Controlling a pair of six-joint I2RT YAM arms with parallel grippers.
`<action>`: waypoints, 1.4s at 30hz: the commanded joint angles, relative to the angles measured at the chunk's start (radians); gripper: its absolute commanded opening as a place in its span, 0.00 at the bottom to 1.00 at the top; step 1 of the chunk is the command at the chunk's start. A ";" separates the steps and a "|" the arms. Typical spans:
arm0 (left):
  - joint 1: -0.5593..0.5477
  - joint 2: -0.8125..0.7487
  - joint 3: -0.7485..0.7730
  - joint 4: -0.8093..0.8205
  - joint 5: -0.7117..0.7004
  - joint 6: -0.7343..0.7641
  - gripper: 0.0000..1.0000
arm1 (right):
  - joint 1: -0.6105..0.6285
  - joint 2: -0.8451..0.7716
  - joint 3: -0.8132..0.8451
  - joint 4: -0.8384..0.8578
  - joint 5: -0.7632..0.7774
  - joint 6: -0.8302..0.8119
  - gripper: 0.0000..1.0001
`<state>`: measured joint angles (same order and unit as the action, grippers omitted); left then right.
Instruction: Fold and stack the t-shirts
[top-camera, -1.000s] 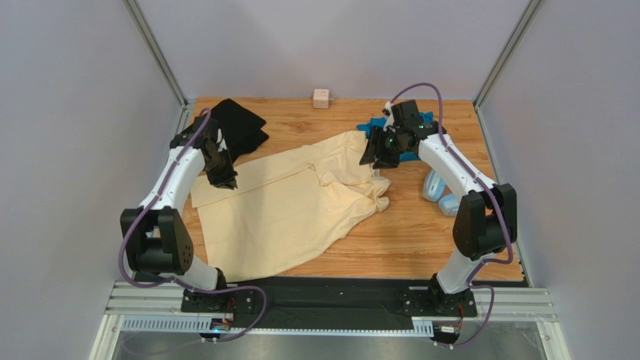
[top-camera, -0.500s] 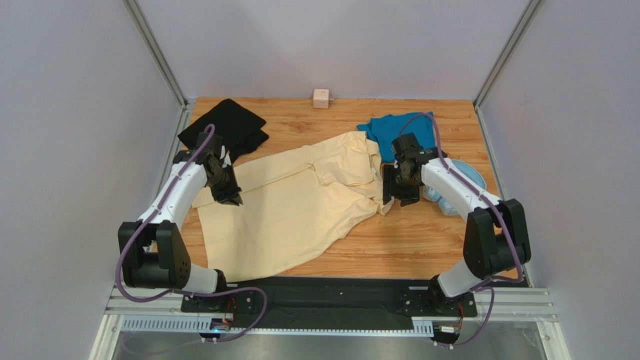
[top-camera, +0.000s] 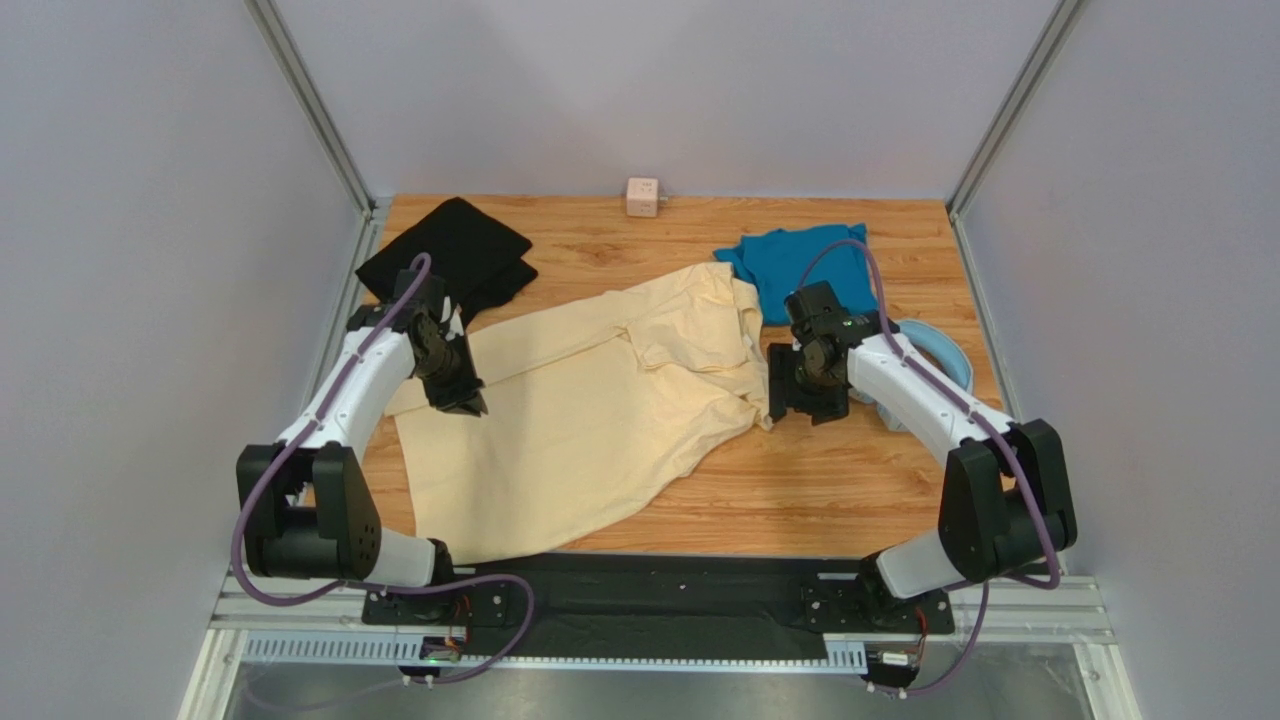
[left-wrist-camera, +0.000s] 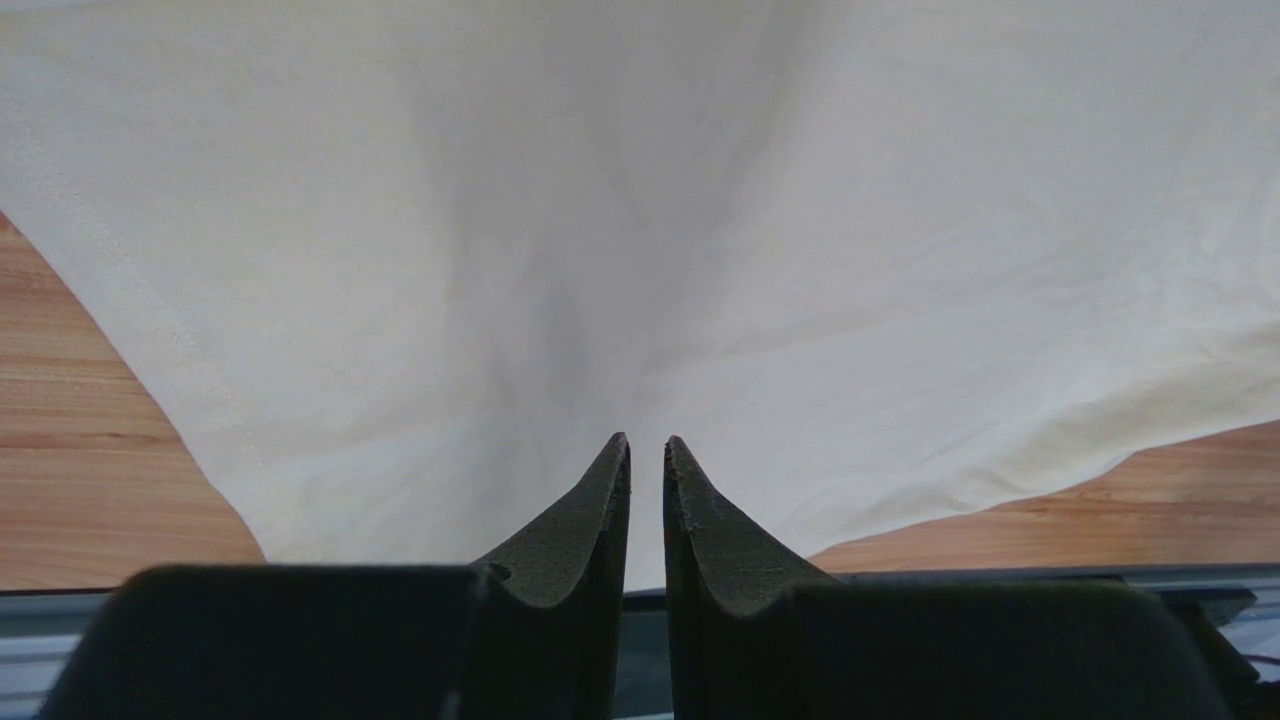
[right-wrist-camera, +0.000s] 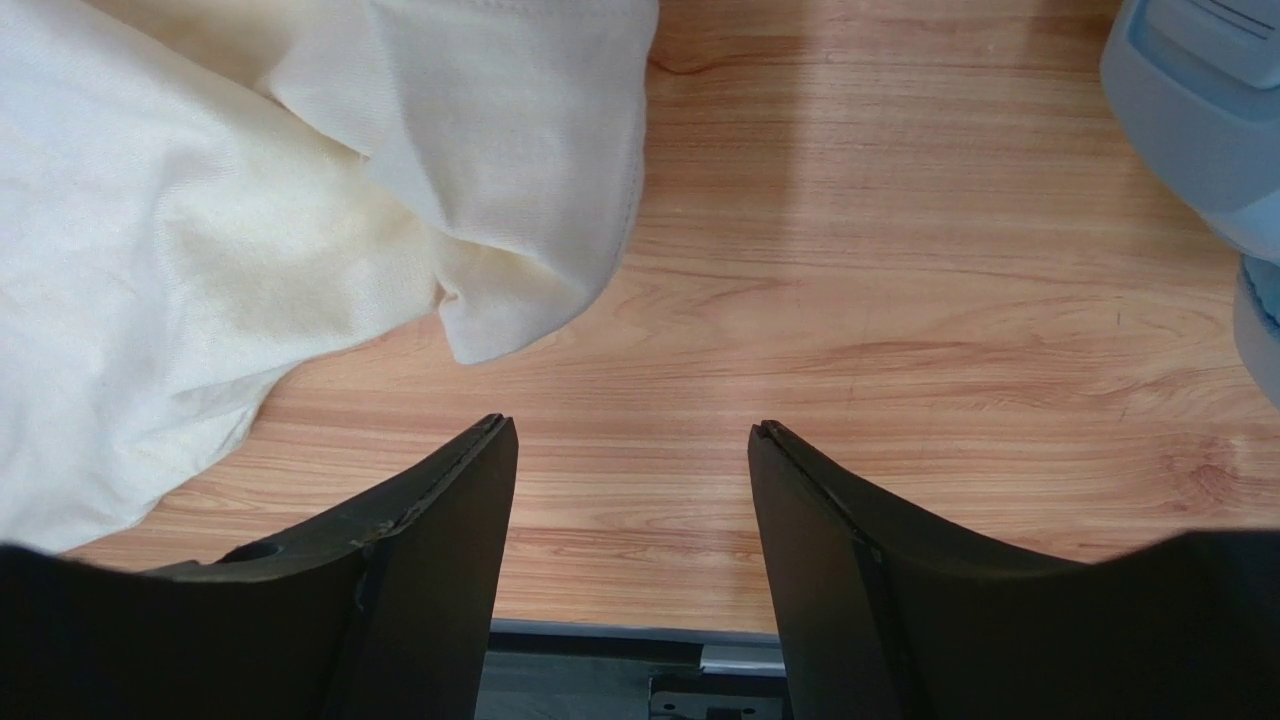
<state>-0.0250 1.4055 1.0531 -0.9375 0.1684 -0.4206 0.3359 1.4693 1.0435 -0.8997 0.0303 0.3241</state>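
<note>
A: Left jaws narrow, empty, above the cream shirt (top-camera: 586, 413), spread across the desk (top-camera: 842, 465)!
B: Right jaws wide, empty, over bare wood beside its corner. Teal shirt (top-camera: 796, 263) and black shirt (top-camera: 451, 252) lie at the back.

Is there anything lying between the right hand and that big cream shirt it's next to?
Nothing visible. The right hand, fingers open, faces bare wooden table, and the pale cream-yellow cloth t-shirt bunches just to its left. The light-blue headphones lie on the other side, out of the way.
</note>
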 joint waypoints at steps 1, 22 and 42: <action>-0.004 -0.031 -0.002 0.014 0.011 0.005 0.20 | 0.028 0.014 0.003 0.030 -0.009 0.016 0.64; -0.006 -0.034 -0.008 0.006 -0.003 0.008 0.19 | 0.097 0.344 0.177 0.081 0.082 0.046 0.61; -0.006 0.004 -0.038 0.040 0.033 0.002 0.18 | 0.097 0.241 0.441 -0.295 0.010 -0.003 0.00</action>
<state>-0.0261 1.4078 1.0206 -0.9279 0.1776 -0.4202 0.4316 1.7462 1.3911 -1.0771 0.0772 0.3431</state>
